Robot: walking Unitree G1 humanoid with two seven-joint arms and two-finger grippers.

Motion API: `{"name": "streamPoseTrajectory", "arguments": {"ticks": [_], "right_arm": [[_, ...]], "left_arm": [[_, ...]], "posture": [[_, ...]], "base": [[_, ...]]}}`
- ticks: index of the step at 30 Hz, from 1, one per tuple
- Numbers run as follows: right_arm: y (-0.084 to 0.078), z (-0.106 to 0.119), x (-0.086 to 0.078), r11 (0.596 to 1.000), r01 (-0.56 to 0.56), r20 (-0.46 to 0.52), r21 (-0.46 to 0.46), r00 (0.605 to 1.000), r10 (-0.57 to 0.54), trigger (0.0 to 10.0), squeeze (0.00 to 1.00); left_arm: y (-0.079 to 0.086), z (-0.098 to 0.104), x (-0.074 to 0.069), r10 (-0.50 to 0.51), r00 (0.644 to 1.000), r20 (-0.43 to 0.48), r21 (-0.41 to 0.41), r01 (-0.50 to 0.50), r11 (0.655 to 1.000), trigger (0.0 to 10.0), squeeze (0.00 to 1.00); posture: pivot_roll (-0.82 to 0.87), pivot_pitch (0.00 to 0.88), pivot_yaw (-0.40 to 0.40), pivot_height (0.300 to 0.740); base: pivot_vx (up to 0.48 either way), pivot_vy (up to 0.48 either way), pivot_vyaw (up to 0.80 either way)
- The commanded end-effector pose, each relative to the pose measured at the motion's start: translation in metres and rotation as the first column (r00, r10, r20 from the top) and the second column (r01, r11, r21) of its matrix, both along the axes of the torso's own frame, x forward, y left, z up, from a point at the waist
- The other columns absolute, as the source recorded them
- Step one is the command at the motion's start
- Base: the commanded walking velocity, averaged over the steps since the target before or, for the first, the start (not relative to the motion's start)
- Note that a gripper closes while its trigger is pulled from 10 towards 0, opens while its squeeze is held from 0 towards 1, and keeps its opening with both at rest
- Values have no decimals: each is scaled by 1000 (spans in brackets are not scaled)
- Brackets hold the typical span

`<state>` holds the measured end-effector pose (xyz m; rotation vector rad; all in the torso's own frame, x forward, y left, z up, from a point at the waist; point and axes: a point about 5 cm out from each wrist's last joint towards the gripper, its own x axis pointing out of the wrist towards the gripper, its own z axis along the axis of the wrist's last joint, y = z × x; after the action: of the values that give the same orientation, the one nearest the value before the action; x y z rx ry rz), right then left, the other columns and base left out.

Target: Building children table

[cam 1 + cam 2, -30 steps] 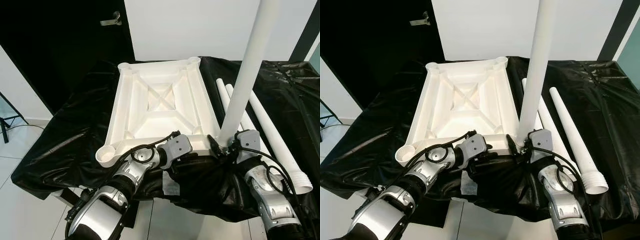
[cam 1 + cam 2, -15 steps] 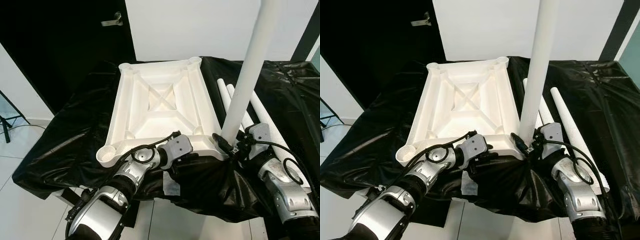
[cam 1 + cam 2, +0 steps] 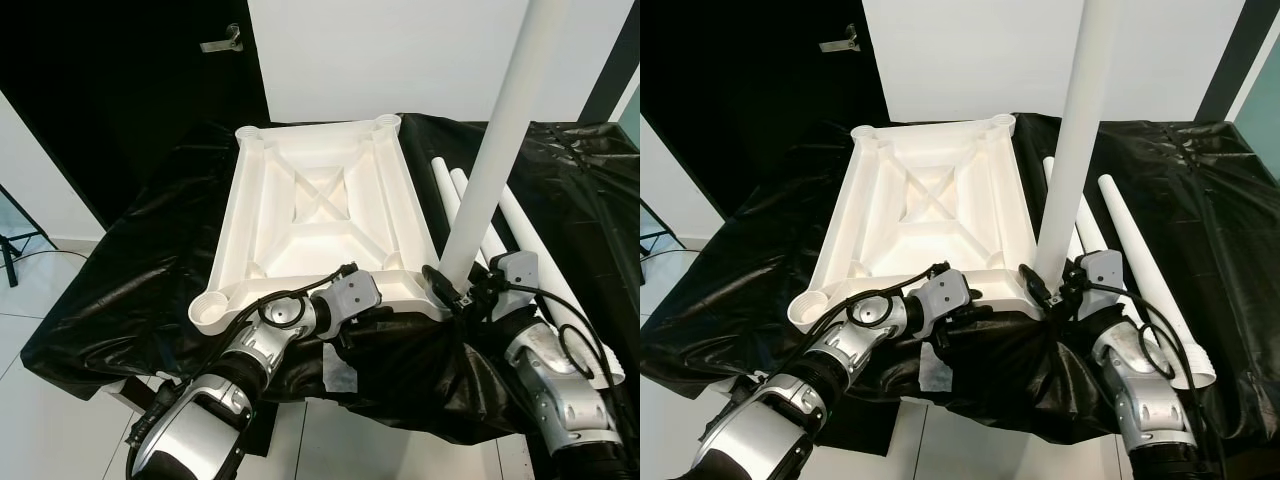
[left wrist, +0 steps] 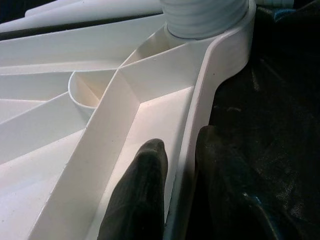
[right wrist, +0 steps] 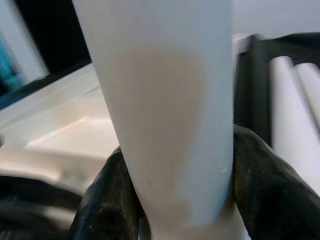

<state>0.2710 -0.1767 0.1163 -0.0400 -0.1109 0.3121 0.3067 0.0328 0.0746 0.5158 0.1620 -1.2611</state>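
A white children's table top (image 3: 258, 215) lies upside down on the black-covered table, ribs and corner sockets facing up. My left gripper (image 4: 180, 190) is shut on the table top's near rim, one finger (image 4: 140, 195) inside the rim and the other outside on the black sheet. A white table leg (image 3: 495, 150) stands upright in the near right corner socket, its ridged end (image 4: 205, 17) seated there. My right gripper (image 5: 180, 200) is shut on this leg just above the socket, with its fingers (image 5: 107, 200) on both sides of the tube.
Three spare white legs (image 3: 1140, 260) lie side by side on the black sheet (image 3: 150, 260) to the right of the table top. The table's front edge is under my arms, with white floor tiles (image 3: 50, 410) below. A dark door (image 3: 120, 80) stands behind on the left.
My right forearm swung outward to the right around the upright leg, still gripping it; the leg's top leans slightly more to the right. The left arm stayed on the rim.
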Motion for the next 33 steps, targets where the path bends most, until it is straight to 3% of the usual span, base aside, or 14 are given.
{"name": "streamPoseTrajectory", "arguments": {"ticks": [1, 7, 8, 9, 11, 12, 18, 19, 20, 21, 22, 30, 31, 33], "right_arm": [[3, -14, -3, 965, 261, -24, 23, 965, -261, 0, 0], [11, -17, -6, 937, 347, -46, 41, 937, -345, 0, 0], [13, -17, -6, 942, 333, -46, 32, 942, -331, 8941, 0], [13, -17, -5, 948, 318, -43, 25, 948, -316, 8941, 0], [11, -17, -3, 953, 304, -44, -6, 952, -304, 10000, 0], [7, -15, -1, 960, 280, -37, -29, 959, -281, 10000, 1000], [1, -8, 5, 990, 129, -18, -63, 991, -130, 10000, 1000], [-1, -5, 8, 992, 49, -23, -120, 998, -52, 10000, 1000], [-2, -3, 9, 989, 28, -23, -147, 999, -31, 10000, 451], [-2, -3, 9, 989, 28, -23, -147, 999, -31, 10000, 451], [-5, 1, 11, 985, -13, -21, -174, 1000, 9, 10000, 0], [-9, 12, 13, 947, -178, -26, -266, 984, 178, 10000, 0], [-10, 12, 13, 939, -213, -49, -269, 977, 208, 2157, 0], [-11, 12, 14, 935, -234, -66, -267, 972, 225, 2157, 0]], "left_arm": [[16, -44, -27, -73, 973, -218, 155, 108, 982, 10000, 0], [15, -43, -27, -76, 973, -217, 155, 111, 982, 10000, 0], [14, -43, -27, -79, 973, -216, 155, 114, 981, 10000, 0], [13, -43, -27, -81, 973, -215, 156, 116, 981, 10000, 0], [11, -42, -26, -82, 974, -213, 155, 117, 981, 10000, 0], [9, -41, -26, -81, 974, -211, 151, 114, 982, 10000, 0], [4, -41, -26, -79, 973, -215, 139, 111, 984, 10000, 0], [4, -44, -28, -87, 972, -219, 145, 121, 982, 10000, 0], [3, -44, -29, -89, 972, -219, 147, 123, 981, 10000, 0], [3, -44, -29, -89, 972, -219, 147, 123, 981, 10000, 0], [3, -43, -28, -89, 972, -218, 147, 123, 981, 10000, 0], [5, -42, -26, -89, 973, -212, 151, 123, 981, 10000, 0], [5, -42, -26, -86, 974, -211, 152, 120, 981, 10000, 0], [5, -42, -25, -84, 974, -210, 152, 118, 981, 10000, 0]], "posture": [[-31, 15, 50, 740], [-39, 13, 59, 740], [-47, 6, 58, 740], [-47, 6, 58, 740], [-60, 0, 48, 740], [-64, 0, 43, 740], [-84, 0, 41, 740], [-91, 0, 43, 740], [-90, 0, 43, 740], [-90, 0, 43, 740], [-89, 0, 45, 740], [-88, 0, 50, 740], [-87, 0, 51, 740], [-87, 0, 51, 740]], "base": [[0, 0, 0], [0, 0, 0], [0, 0, 0], [0, 0, 0], [0, 0, 0], [0, 0, 0], [0, 0, 0], [0, 0, 0], [0, 0, 0], [0, 0, 0], [0, 0, 0], [0, 0, 0], [0, 0, 0], [0, 0, 0]]}}
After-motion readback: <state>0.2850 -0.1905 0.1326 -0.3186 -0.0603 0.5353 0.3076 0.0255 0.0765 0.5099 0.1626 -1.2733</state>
